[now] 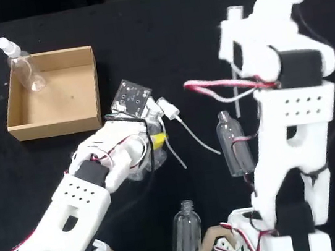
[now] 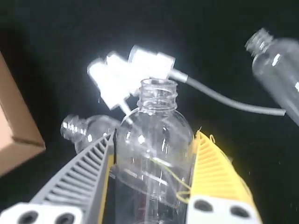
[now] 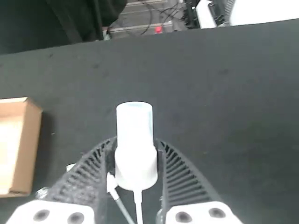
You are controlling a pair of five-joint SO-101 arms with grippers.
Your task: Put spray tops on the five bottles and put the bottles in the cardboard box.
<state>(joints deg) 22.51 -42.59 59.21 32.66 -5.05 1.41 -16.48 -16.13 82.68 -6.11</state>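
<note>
Uncapped bottle (image 2: 156, 158) is clamped between the closed-in fingers of the left gripper (image 2: 154, 140), mouth free beyond the tips. Loose spray tops (image 2: 126, 74) lie just past it. A spray top (image 3: 134, 135) is pinched in the right gripper (image 3: 135, 145), raised above the table. One capped bottle (image 1: 26, 73) is seen in the cardboard box (image 1: 55, 125), far left corner. Another bare bottle (image 1: 185, 232) lies at the near table edge. Black tabletop (image 1: 143, 41) is spread between box and right arm.
</note>
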